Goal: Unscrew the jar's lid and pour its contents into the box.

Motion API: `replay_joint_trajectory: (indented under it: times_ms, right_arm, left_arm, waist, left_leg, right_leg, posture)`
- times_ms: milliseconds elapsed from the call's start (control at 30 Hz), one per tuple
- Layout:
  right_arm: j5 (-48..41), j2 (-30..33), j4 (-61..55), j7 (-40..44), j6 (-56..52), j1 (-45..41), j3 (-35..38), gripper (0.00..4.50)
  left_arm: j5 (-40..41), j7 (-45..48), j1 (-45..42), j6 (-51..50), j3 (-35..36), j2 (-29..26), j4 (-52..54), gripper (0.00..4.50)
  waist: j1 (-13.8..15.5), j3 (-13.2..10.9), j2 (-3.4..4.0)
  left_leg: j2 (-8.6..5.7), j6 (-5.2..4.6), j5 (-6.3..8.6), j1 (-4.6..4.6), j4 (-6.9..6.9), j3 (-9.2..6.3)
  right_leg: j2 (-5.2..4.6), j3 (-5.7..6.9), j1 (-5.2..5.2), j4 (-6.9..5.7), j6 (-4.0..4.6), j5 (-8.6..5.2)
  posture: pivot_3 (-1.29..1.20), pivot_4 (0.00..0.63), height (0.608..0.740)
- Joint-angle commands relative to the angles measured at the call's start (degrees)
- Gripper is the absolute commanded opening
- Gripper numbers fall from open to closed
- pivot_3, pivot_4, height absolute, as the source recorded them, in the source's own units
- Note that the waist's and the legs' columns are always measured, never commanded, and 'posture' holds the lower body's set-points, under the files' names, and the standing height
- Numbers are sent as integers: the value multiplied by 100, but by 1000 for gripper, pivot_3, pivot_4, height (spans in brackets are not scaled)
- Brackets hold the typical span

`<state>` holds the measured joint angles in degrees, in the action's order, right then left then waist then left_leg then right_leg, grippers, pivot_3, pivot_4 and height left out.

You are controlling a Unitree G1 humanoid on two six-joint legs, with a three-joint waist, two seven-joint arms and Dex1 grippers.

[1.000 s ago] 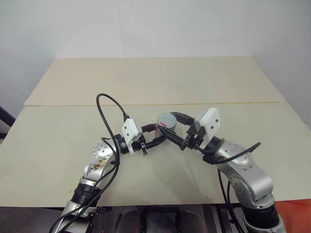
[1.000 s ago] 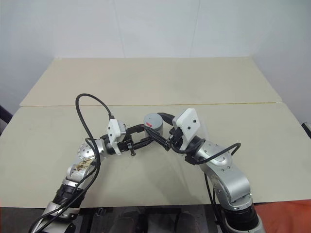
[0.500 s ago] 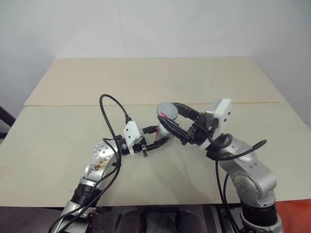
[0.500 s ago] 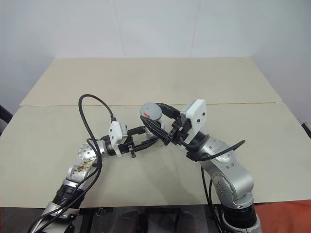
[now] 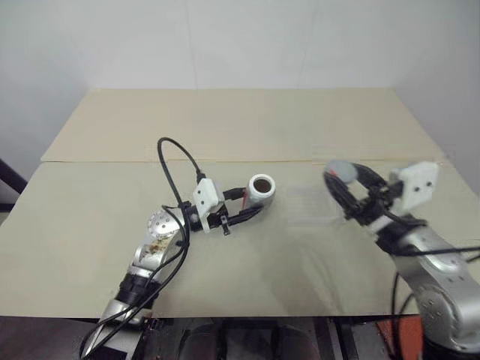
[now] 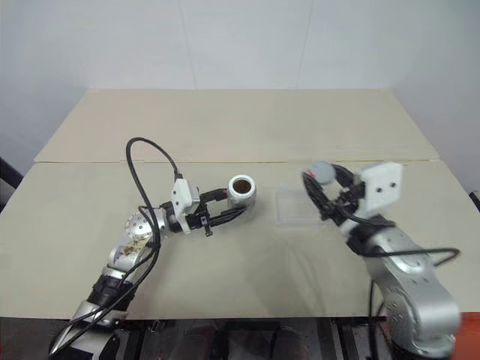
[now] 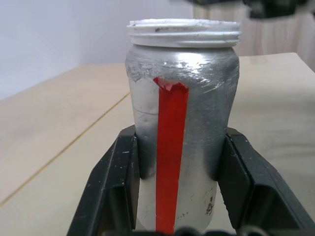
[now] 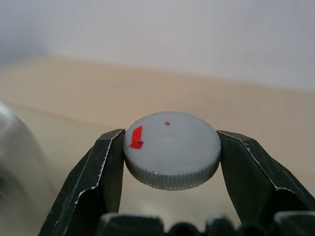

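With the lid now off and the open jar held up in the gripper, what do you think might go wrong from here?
1. The jar is open and gripped low on its body by the left gripper; an early tilt might spill its contents short of the box.
2. The box is nearly see-through and shallow, so the pour could miss it.
3. The right gripper pinches the lid by its edge above the table; it could slip out.
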<state>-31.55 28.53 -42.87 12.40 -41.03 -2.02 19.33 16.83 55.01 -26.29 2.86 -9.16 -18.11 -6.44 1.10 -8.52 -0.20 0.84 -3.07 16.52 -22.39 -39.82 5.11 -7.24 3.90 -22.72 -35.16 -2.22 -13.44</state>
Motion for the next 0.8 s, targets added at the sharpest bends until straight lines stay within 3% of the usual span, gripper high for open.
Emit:
replay_joint_trajectory:
  times_ms: [33, 233, 467, 667, 800]
  right_arm:
    - [157, 272, -541, -309, -648, 604, 500, 2966]
    - [437, 365, -895, -638, -1590, 1522, 311, 2966]
    - [246, 21, -825, -826, -2801, 1395, 303, 2966]
    - [22, 60, -901, -442, -3164, 1268, 653, 4467]
    - [-75, 188, -960, -287, -3381, 1034, 856, 4467]
  left_arm:
    - [-18, 136, -236, 216, 16, 56, -202, 1871]
    - [-84, 272, -484, 386, 7, 143, -617, 1871]
    - [-151, 342, -609, 533, 18, 167, -818, 1871]
    - [-194, 277, -573, 573, 37, 155, -805, 1871]
    - [-188, 217, -528, 516, 60, 160, -744, 1871]
  waist:
    - [-19, 0, 1]
    - [-57, 1, 1]
    - [-49, 1, 1]
    - [-30, 1, 1]
    - [-39, 1, 1]
  left_leg:
    - [0, 0, 0, 1, 0, 1]
    - [2, -7, 4, 9, -2, 6]
    - [4, -18, 10, 9, -4, 4]
    - [3, -20, 11, 8, -4, 0]
    - [3, -23, 13, 9, -5, 1]
  right_leg:
    - [0, -2, 1, -1, 0, 0]
    - [0, -18, 2, 10, -1, -1]
    - [-3, -19, 3, 10, -1, 0]
    - [-3, -16, 5, 11, -1, -1]
    - [-4, -18, 6, 11, -1, 0]
  posture:
    - [0, 150, 740]
    - [0, 150, 740]
    - [0, 150, 740]
    - [0, 150, 740]
    - [0, 150, 740]
